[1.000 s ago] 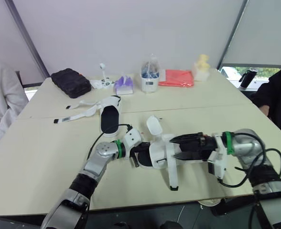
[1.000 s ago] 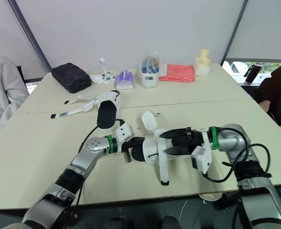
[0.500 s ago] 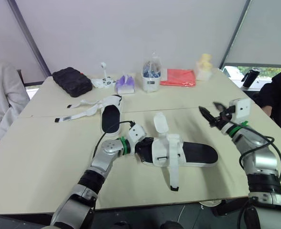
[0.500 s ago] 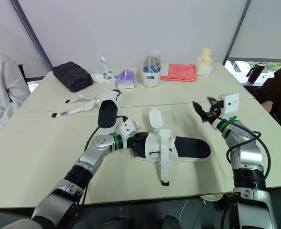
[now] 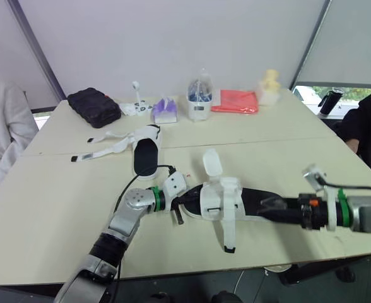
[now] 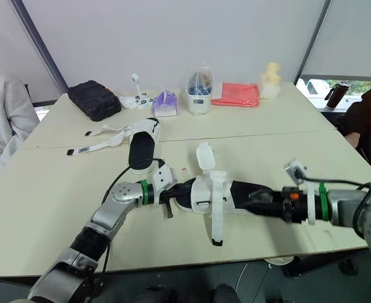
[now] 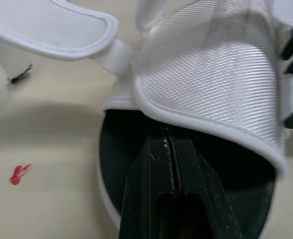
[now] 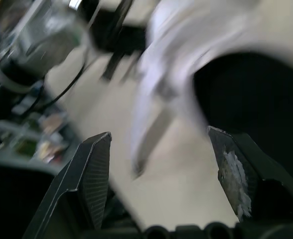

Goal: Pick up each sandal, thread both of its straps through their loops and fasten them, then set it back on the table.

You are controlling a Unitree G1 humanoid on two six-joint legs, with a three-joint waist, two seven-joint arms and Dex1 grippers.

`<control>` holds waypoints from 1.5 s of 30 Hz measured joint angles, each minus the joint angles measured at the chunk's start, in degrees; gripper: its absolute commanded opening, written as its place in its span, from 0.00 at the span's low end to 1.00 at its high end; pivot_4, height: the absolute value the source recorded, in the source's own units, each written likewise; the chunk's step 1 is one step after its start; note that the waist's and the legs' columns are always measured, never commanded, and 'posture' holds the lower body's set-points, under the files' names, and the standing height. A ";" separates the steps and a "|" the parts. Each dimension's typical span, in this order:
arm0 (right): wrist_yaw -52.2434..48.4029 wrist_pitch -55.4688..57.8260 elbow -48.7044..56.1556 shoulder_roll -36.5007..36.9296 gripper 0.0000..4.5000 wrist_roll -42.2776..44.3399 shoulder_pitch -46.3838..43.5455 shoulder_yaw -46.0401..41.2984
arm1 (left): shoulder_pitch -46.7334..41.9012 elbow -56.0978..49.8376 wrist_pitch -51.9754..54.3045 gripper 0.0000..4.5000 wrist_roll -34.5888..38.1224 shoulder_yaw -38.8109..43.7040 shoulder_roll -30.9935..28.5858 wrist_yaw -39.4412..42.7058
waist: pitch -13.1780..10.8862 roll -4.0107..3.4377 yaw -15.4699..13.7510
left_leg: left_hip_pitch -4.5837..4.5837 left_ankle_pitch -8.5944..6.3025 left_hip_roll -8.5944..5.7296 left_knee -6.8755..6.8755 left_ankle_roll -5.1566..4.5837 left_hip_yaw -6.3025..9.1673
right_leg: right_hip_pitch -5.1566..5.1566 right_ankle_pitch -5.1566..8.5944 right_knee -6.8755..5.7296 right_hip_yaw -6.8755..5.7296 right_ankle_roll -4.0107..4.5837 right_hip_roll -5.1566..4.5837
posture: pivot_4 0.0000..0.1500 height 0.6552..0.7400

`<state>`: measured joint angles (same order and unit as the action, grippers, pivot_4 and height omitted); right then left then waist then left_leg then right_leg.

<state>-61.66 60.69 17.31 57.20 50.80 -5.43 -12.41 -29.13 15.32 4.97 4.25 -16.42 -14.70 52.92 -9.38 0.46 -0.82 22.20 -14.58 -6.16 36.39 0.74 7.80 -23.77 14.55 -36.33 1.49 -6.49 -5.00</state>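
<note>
Clearly the near sandal [image 5: 222,197] lies flat on the table [image 5: 53,214], light and floppy judging by its mesh upper [image 7: 211,74], one strap [image 5: 229,232] trailing loose. My left gripper [image 7: 167,138] is closed, tips on the black footbed [image 5: 256,199] at the toe, pinching nothing I can see; my right gripper [image 8: 159,134] gapes wide at the heel. I'd take the stiffer sole edge, not the mesh.

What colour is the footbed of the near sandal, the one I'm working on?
Black footbed, under white mesh straps. The left eye view shows it best.
</note>
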 measured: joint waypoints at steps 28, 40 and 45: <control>9.38 0.75 -2.48 -14.93 0.14 -1.81 -2.99 10.18 | 1.47 -1.65 2.00 0.00 -0.08 -1.21 1.91 -2.50 | 0.01 -0.01 -0.14 | 0.12 -0.21 -0.08 0.62 -0.33 0.08 | 0.30 -0.15 0.21 -0.07 -0.24 -0.04 | 1.00 1.00; 12.85 3.96 -1.11 -17.31 0.76 1.51 -0.29 6.44 | 1.72 -1.90 1.98 0.00 -0.03 -1.24 2.39 -2.89 | 0.01 -0.02 -0.13 | 0.12 -0.21 -0.07 0.64 -0.33 0.08 | 0.31 -0.16 0.21 -0.07 -0.24 -0.05 | 1.00 1.00; 15.68 5.09 -1.77 -21.72 0.76 1.88 -2.41 7.76 | 1.35 -1.19 1.76 0.00 -0.04 -1.25 2.56 -2.55 | 0.01 -0.02 -0.21 | 0.12 -0.21 -0.08 0.64 -0.33 0.08 | 0.32 -0.16 0.21 -0.07 -0.25 -0.05 | 1.00 1.00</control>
<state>-45.98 65.78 15.54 35.48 52.67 -7.84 -4.66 -27.78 14.14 6.73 4.21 -17.67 -12.14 50.37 -9.36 0.44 -1.03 22.31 -14.79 -6.24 37.03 0.41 7.88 -23.45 14.39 -36.12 1.42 -6.73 -5.05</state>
